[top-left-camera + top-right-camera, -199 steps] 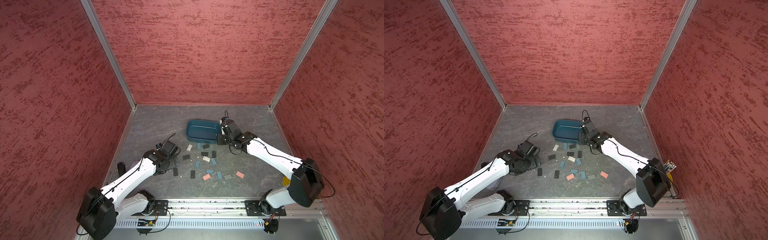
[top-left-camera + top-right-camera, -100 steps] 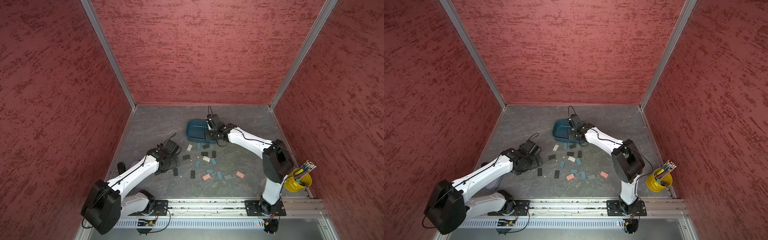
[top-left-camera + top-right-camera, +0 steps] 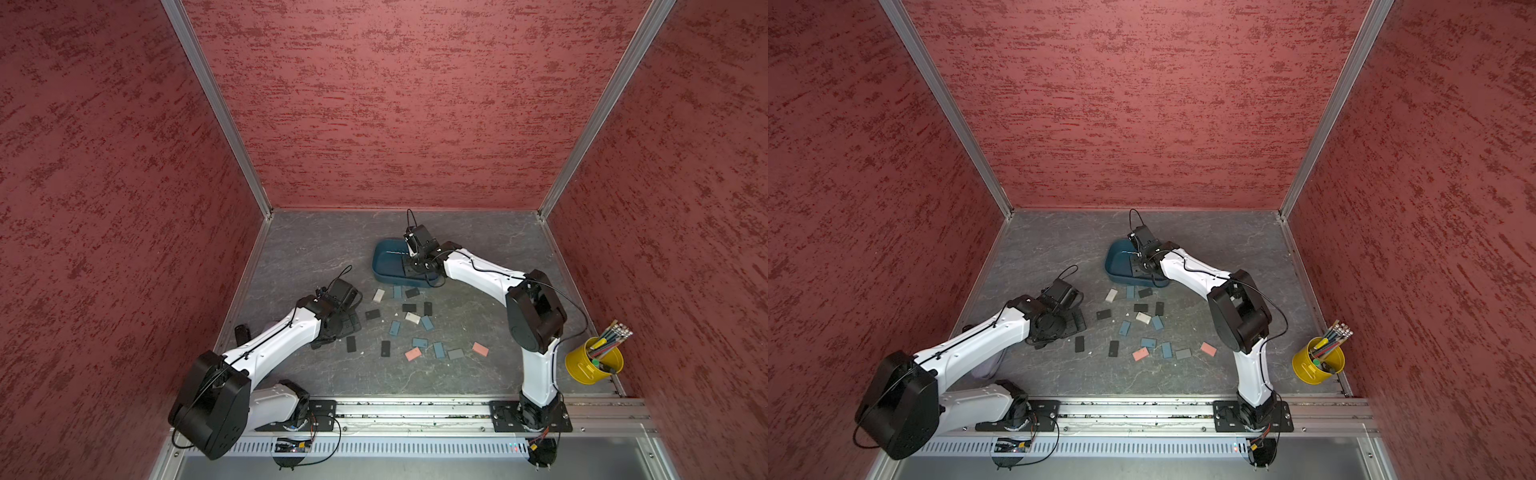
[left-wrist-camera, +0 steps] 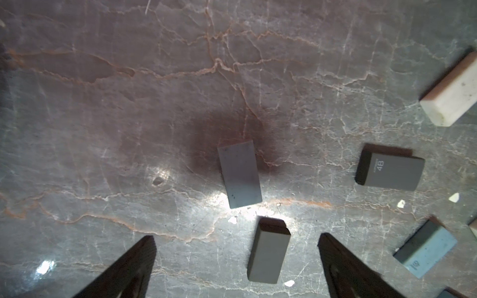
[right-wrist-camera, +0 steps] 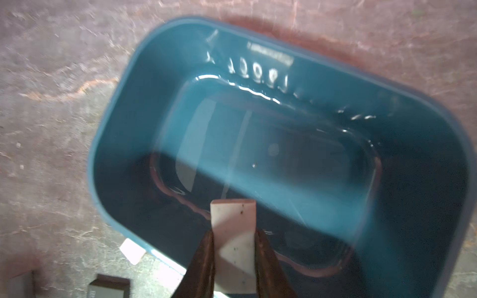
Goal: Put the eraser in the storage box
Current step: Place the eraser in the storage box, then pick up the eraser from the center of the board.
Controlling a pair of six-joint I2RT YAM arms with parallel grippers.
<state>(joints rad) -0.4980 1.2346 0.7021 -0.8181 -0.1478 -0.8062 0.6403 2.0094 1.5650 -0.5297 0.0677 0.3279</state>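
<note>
The storage box (image 3: 386,266) (image 3: 1119,266), a dark teal tub, stands at the back of the table in both top views. My right gripper (image 3: 415,270) (image 3: 1142,266) hangs over its right half. The right wrist view looks down into the box (image 5: 154,77), where the gripper (image 5: 234,233) is shut on a speckled white eraser (image 5: 232,214) that sticks out past the fingertips above the box floor. My left gripper (image 3: 353,322) (image 4: 236,237) is open low over the table. A dark grey eraser (image 4: 268,254) lies between its fingers, untouched.
Several loose erasers, dark, blue, white and pink (image 3: 412,354), lie scattered between the arms in front of the box. A yellow cup of pencils (image 3: 594,365) stands at the right edge. Red walls close in three sides.
The right arm has swung left from beside the box's right end to over its inside, carrying the white eraser. The left arm has barely moved.
</note>
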